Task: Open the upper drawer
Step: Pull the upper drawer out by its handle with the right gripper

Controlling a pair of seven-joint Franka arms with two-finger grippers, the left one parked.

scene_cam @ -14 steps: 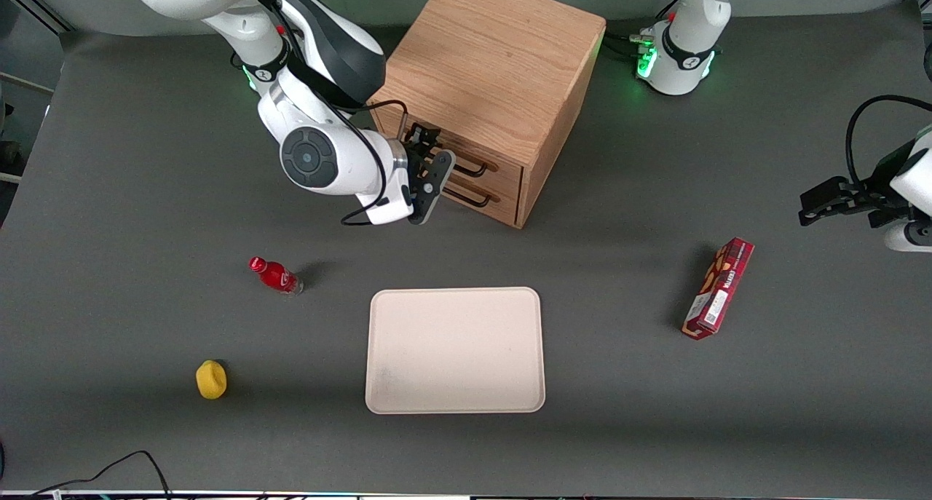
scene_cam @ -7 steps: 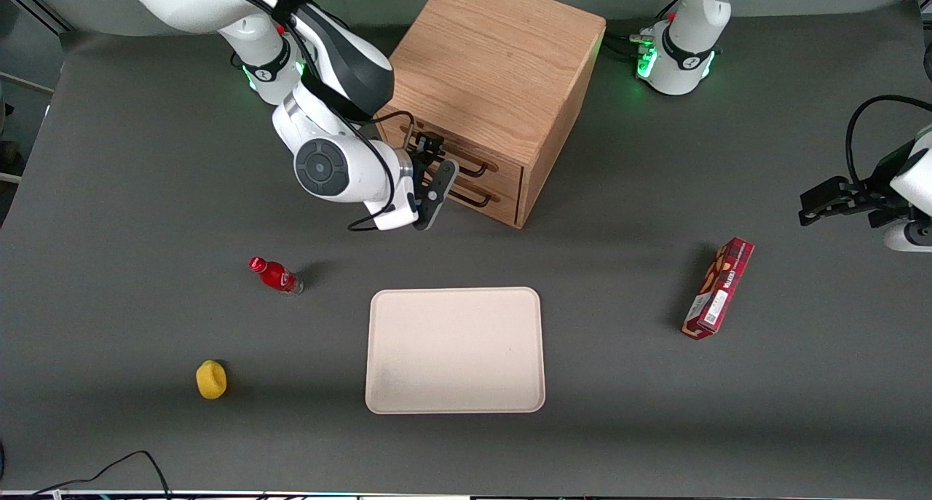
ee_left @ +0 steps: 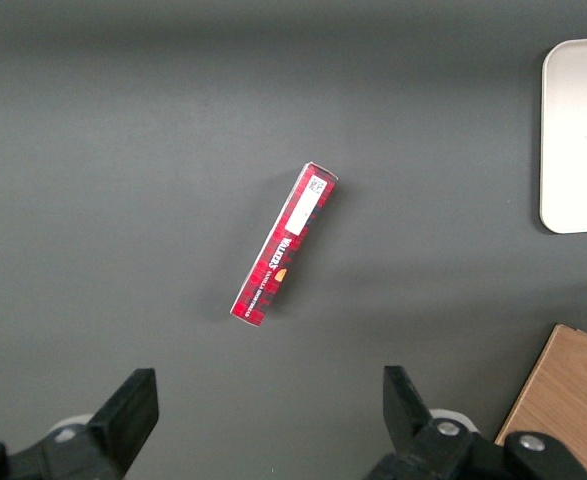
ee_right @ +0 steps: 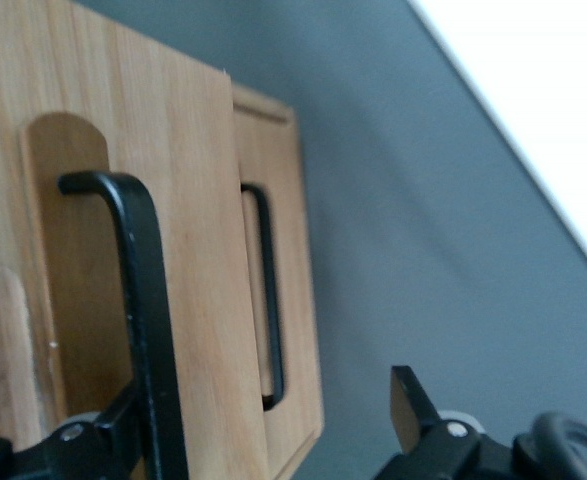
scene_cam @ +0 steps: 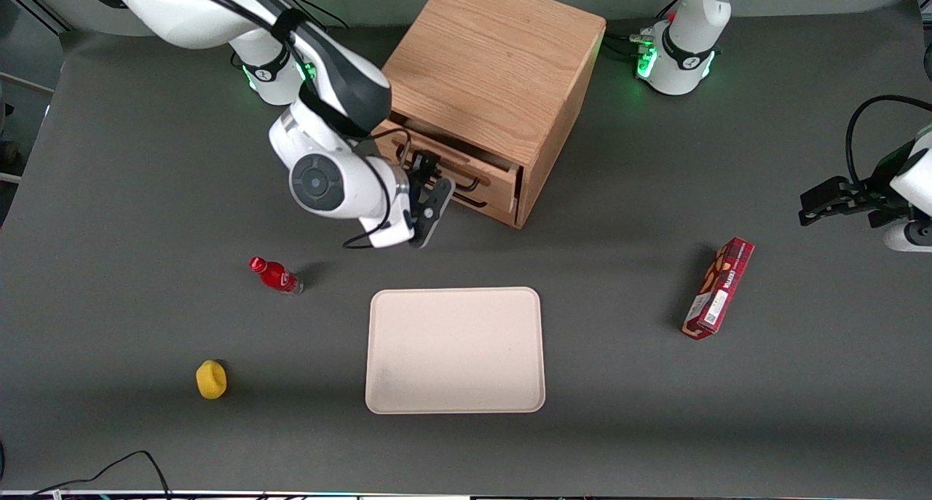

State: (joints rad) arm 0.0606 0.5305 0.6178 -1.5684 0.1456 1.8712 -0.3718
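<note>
The oak cabinet [scene_cam: 495,56] stands at the back of the table. Its upper drawer [scene_cam: 499,181] is pulled partly out, with a dark gap showing above its front. My right gripper [scene_cam: 431,185] is at the drawer's black wire handle [scene_cam: 466,183], open. In the right wrist view the gripper [ee_right: 263,430] has one finger [ee_right: 113,435] hooked at the upper drawer's handle bar [ee_right: 145,300] and the other finger [ee_right: 411,405] well clear of the drawer front [ee_right: 198,250]. The lower drawer [ee_right: 291,230] with its own handle [ee_right: 270,300] sits farther in, shut.
A cream tray [scene_cam: 455,351] lies nearer the front camera than the cabinet. A red bottle [scene_cam: 275,275] and a yellow object [scene_cam: 211,379] lie toward the working arm's end. A red box [scene_cam: 717,287] lies toward the parked arm's end, also in the left wrist view [ee_left: 285,245].
My gripper has moved toward the front camera with a finger on the handle, and the upper drawer has slid partly out of the cabinet.
</note>
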